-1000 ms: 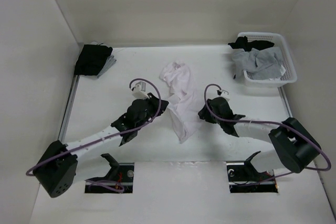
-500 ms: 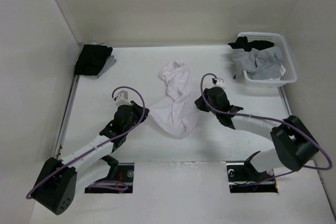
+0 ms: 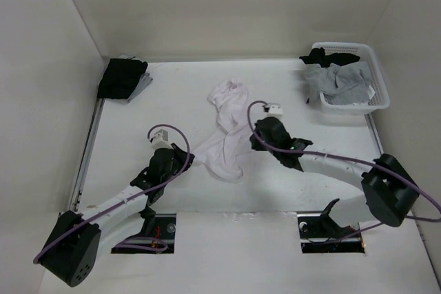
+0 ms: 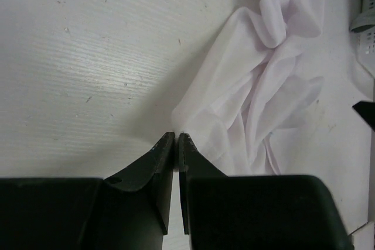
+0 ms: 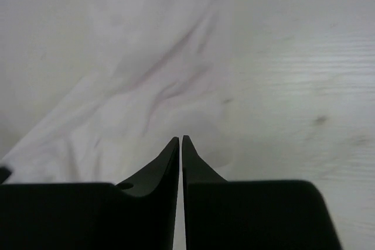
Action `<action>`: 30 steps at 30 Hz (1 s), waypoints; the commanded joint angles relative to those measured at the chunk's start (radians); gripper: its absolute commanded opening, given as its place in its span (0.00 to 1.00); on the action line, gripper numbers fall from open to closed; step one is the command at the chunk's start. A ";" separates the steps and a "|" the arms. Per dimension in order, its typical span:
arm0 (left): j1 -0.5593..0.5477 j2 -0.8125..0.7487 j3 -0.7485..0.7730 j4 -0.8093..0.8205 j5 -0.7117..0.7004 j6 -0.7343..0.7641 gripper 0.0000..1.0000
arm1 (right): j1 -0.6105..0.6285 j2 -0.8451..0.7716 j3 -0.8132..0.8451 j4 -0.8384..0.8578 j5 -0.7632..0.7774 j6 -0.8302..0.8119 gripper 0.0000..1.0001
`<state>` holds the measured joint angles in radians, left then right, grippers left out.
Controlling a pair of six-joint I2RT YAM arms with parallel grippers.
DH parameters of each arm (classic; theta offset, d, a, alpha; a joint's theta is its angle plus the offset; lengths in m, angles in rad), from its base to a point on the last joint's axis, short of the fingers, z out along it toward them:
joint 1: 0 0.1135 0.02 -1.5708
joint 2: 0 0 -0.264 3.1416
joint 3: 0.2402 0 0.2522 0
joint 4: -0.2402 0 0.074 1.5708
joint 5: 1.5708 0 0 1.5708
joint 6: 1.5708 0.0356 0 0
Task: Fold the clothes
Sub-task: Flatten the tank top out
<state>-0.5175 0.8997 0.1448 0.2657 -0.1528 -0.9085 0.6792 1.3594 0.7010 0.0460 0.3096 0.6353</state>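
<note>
- Both grippers have moved in the last second: the left one has drawn back toward its own base and leftward, dragging a corner of the plain white short-sleeved T-shirt of thin soft fabric (image 3: pixel 231 118) with it.
- Its fingers are pressed together on that corner. In the wrist view the cloth's edge ends right at the tips.
- A second ago the T-shirt was a narrow crumpled strip between the arms. Now it lies mid-table with its near part fanned out leftward in a taut tongue, while the far part is still bunched.
- The right gripper (image 3: pixel 252 137) has moved in to the garment's right edge and snapped closed from wide. It holds no fabric.
- Judgement: this is spreading, not yet folding. Once both sides are held, pulling apart should flatten the cloth.
- The white slotted plastic basket (image 3: pixel 375 105) and the black cloth pile (image 3: pixel 122 77) sit well apart at the far corners.
</note>
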 commanded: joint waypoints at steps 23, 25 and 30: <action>-0.017 0.007 -0.013 0.118 0.006 0.014 0.06 | 0.329 0.375 0.288 -0.202 0.186 -0.009 0.33; -0.017 0.019 -0.013 0.130 0.010 0.011 0.06 | 0.329 0.388 0.295 -0.212 0.195 -0.008 0.33; -0.019 0.021 -0.002 0.133 0.015 0.013 0.06 | 0.329 0.391 0.287 -0.216 0.224 -0.009 0.25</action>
<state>-0.5312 0.9230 0.1436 0.3355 -0.1486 -0.9047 1.0027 1.7401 0.9550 -0.1612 0.4870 0.6216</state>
